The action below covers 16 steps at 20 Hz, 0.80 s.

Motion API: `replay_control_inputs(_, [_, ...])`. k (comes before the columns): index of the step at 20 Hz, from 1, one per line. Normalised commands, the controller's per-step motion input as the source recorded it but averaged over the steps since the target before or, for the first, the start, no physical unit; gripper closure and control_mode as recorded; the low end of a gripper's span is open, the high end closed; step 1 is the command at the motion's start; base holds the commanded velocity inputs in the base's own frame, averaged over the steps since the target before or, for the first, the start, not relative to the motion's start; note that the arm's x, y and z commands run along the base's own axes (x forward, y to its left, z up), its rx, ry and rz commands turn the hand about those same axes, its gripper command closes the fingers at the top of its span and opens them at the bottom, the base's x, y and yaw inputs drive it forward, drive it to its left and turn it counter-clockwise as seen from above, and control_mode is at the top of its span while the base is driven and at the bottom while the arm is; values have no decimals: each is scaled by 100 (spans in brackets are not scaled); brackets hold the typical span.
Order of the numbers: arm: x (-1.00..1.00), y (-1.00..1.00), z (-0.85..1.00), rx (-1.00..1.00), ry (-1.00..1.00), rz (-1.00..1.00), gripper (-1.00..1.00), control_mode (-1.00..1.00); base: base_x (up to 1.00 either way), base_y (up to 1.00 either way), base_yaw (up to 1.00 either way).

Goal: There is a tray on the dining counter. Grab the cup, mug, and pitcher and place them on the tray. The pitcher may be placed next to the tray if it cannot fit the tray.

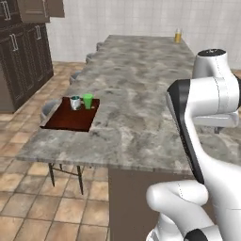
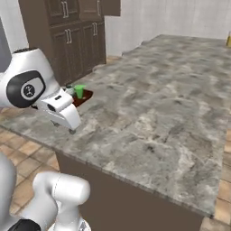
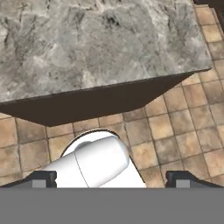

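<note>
My tool (image 3: 112, 178) is wide open and empty: both dark fingertips (image 3: 42, 178) sit far apart at the bottom of the hand view, nothing between them. It's pointing down past the near edge of the grey marbled stone tabletop (image 1: 141, 113) at the tan tiled floor (image 3: 175, 127).

Cup and mug look done. The small bright green tapered cup (image 1: 88, 100) and the teal mug with white band (image 1: 75, 102) stand upright, just beside each other, at the far end of the dark red-brown rectangular wooden tray (image 1: 70, 120), which sits at the tabletop's left edge, forward-left of my tool.

What's left, I judge, is the yellow-orange pitcher with clear top (image 1: 178, 36). It's upright at the far end of the tabletop, well apart from my tool, straight ahead and slightly right. Too small to read which way the handle faces. The tabletop's long axis runs away from me toward it, so this is likely a base drive first, not an arm reach.

In the way: nothing on the stone between tool and pitcher. Grey stool seats (image 1: 49, 109) line the left side, dark brown cabinets (image 1: 23, 52) beyond them; both are off the route.
</note>
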Motion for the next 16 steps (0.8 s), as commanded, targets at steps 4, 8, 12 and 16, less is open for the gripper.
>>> replay_control_inputs(4, [0, 0, 0, 0, 0, 0, -100, 100, -82, -100, 37])
replay_control_inputs(8, [0, 0, 0, 0, 0, 0, -100, 100, -70, -100, 40])
replay_control_inputs(12, [0, 0, 0, 0, 0, 0, -100, 100, -56, -100, 41])
replay_control_inputs(16, [0, 0, 0, 0, 0, 0, -100, 100, -26, -100, 48])
